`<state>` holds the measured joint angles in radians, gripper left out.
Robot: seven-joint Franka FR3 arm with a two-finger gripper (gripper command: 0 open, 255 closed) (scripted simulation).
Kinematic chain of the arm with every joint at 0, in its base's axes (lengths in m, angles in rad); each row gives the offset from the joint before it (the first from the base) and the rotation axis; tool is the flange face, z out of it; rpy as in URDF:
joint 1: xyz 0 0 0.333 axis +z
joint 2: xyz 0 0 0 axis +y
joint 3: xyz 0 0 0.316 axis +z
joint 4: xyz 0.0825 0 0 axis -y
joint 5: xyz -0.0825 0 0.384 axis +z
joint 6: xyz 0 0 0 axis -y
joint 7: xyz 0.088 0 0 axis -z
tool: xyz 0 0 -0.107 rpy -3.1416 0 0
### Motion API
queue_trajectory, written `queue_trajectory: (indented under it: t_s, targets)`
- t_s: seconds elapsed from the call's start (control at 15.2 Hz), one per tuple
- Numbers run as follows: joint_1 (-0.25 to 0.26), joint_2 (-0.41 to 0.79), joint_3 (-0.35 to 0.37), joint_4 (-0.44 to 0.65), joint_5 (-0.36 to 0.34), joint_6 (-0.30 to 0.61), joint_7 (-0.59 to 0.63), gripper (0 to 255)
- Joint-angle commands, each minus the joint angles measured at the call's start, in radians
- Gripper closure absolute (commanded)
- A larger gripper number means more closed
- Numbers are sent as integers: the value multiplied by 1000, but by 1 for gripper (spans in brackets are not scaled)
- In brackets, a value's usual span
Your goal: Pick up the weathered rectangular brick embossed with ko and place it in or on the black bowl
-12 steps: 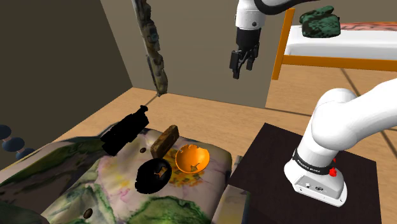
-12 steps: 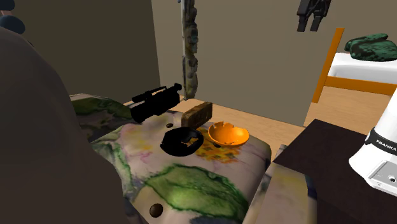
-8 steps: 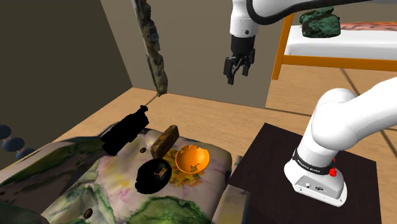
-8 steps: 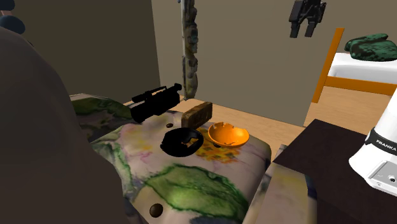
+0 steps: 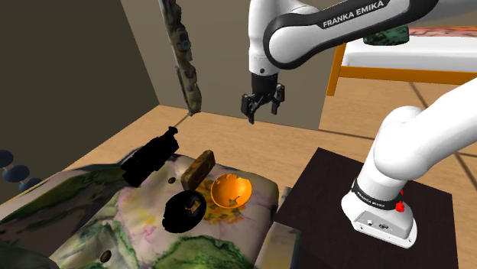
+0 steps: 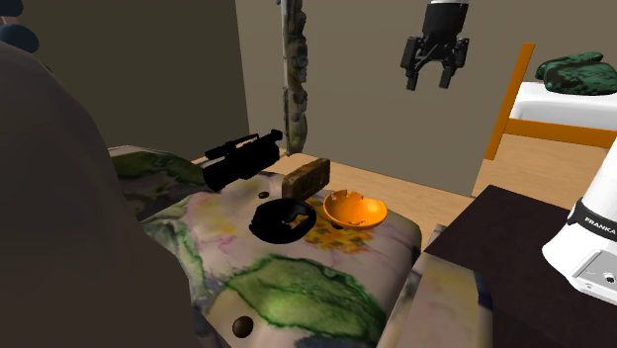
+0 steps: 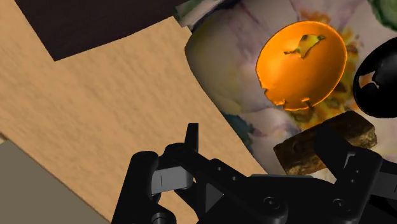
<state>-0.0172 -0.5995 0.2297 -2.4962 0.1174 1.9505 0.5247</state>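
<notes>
The weathered brown brick (image 5: pixel 198 167) lies just beyond the black bowl (image 5: pixel 184 210) and looks stiff, rough and probably heavy, so the gripper (image 5: pixel 261 113), jaws apart high above, should likely pinch across its narrow width mid-length.

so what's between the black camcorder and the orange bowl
The brown brick lies on the patterned cushion between the camcorder and the orange bowl, as seen in the shoulder view.
</notes>
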Motion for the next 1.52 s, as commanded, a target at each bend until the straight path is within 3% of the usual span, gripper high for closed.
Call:
queue_trajectory:
  t_s: [0.0,0.4,0.79,1.06,1.45]
  targets:
    - [-7,57,45,6,14,55,89,0]
    - [-50,282,167,77,-2,211,349,0]
    - [-90,545,253,205,-121,328,644,0]
    - [-80,730,258,321,-239,369,848,0]
    - [-4,989,191,536,-371,384,1095,0]
